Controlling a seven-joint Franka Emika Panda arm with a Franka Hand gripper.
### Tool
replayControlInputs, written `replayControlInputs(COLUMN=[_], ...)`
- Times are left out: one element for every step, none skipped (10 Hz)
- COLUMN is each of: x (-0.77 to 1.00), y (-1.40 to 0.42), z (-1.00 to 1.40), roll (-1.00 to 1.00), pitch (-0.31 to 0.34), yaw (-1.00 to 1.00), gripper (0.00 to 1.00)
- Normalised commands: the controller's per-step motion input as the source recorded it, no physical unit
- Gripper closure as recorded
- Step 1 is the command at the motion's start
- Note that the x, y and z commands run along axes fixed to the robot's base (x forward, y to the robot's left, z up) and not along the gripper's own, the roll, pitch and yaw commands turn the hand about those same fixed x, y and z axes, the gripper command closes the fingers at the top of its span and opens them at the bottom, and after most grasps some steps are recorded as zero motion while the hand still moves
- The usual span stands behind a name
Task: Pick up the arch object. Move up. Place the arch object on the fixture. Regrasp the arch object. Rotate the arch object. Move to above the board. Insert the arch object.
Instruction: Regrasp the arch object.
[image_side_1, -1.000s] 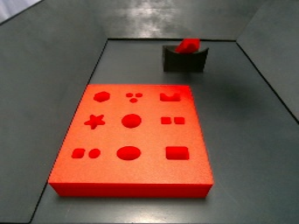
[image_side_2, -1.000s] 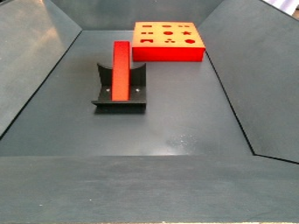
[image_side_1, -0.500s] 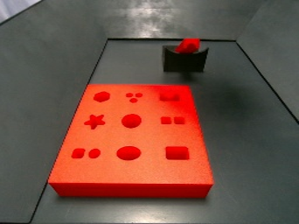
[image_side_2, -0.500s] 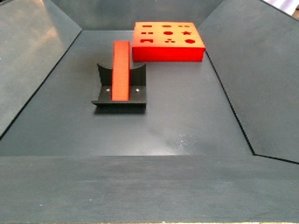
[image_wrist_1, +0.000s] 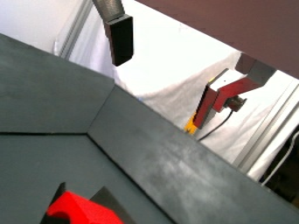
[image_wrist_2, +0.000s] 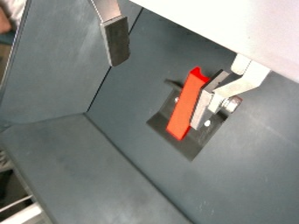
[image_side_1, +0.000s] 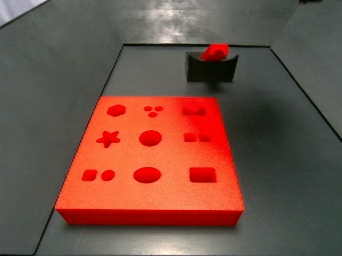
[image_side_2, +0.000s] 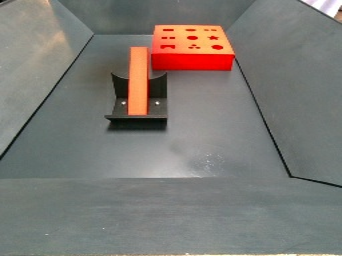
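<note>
Now we are seeing the arch object (image_side_2: 136, 79) lying on the fixture (image_side_2: 138, 110), apart from the board (image_side_2: 193, 47). Our pincer (image_wrist_2: 176, 57) is hanging above it, fingers (image_wrist_2: 115, 39) spread, gripping nothing.

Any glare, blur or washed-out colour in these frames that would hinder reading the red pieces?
In a side view the board is oversaturated, its cutouts showing only as darker red. In a side view the arch object on the fixture looks paler orange under soft lighting. In a wrist view the bright white backdrop is blown out behind the gripper. Both wrist views are slightly soft; the gripper holds nothing.
</note>
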Motion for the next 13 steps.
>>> replayControlInputs(x=[0.12,0.11,0.09,0.09,0.04,0.04,0.05,0.05,0.05,0.06,0.05,0.05,0.05], y=[-0.05,-0.04,-0.05,-0.05,0.04,0.04,0.04,0.04,0.04,0.04,0.03,0.03,0.03], z=[0.0,0.0,-0.01,-0.01,-1.0,-1.0,-1.0,-1.0,-1.0,-1.0,-1.0,-1.0,-1.0], roll=[0.3,0.24,0.18,0.16,0.1,0.1,0.09,0.08,0.07,0.05,0.05,0.05,0.04], pitch=[0.119,0.096,0.029,0.004,-0.115,-0.118,-0.162,-0.177,-0.182,-0.179,-0.166,-0.141,-0.116], yaw=[0.26,0.25,0.24,0.23,0.21,0.19,0.11,0.08,0.02,-0.03,-0.06,-0.08,-0.1], gripper=[0.0,0.0,0.0,0.0,0.0,0.0,0.0,0.0,0.0,0.0,0.0,0.0,0.0])
